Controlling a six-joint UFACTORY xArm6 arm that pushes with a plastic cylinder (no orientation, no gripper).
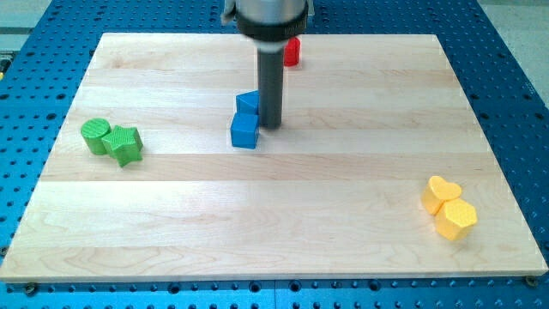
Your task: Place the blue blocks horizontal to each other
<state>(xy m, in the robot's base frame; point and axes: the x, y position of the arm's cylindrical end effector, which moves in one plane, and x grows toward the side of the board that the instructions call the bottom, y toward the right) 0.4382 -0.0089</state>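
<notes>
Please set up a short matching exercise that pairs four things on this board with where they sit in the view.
Things:
1. green blocks
2. yellow blocks
3. red block
4. my tip

Places:
A. near the view's top edge, partly behind the arm
B. at the view's left
C. right beside the two blue blocks, on their right
D. at the view's lower right

Pairs: 1-B, 2-D, 3-A, 4-C

Probably a robotics lab, wooden board [274, 223] on blue perforated bench top [515, 51]
</notes>
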